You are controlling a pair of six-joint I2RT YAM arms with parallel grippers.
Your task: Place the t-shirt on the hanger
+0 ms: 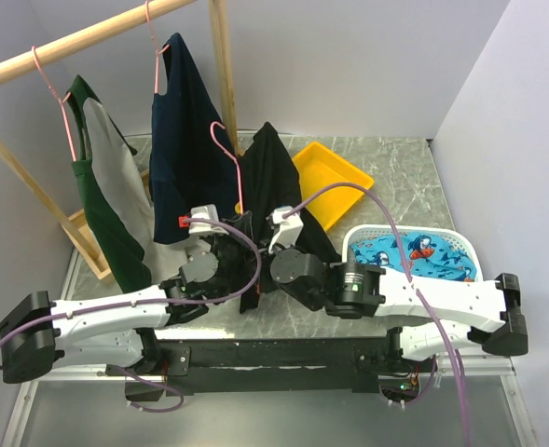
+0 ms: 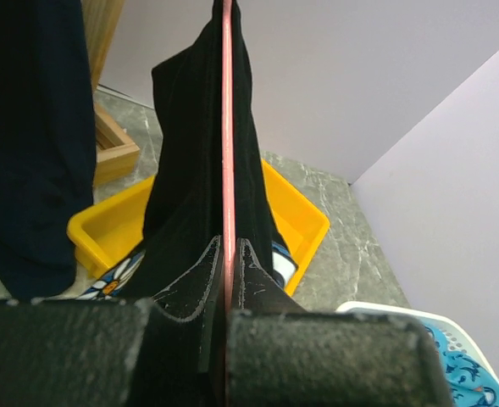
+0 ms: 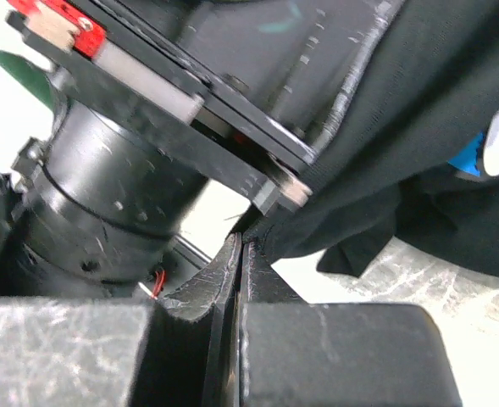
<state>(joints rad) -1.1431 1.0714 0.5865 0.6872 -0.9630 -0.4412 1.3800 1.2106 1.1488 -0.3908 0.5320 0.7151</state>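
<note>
The black t-shirt [image 1: 276,182] hangs upright over the pink wire hanger [image 1: 221,142], whose hook sticks out to the left of it at the table's middle. My left gripper [image 1: 240,233] is shut on the hanger's wire [image 2: 227,153], with the t-shirt [image 2: 181,170] draped on both sides of it. A bit of the daisy print [image 2: 113,278] shows low on the left. My right gripper [image 1: 261,253] sits close beside the left one. In the right wrist view its jaws [image 3: 240,248] are shut on a low edge of the t-shirt [image 3: 418,119].
A wooden rack [image 1: 78,42] at back left carries a green-and-grey shirt [image 1: 106,177] and a navy shirt [image 1: 185,130] on pink hangers. A yellow tray [image 1: 335,177] lies behind the t-shirt. A white basket [image 1: 465,244] with blue printed fabric stands at right.
</note>
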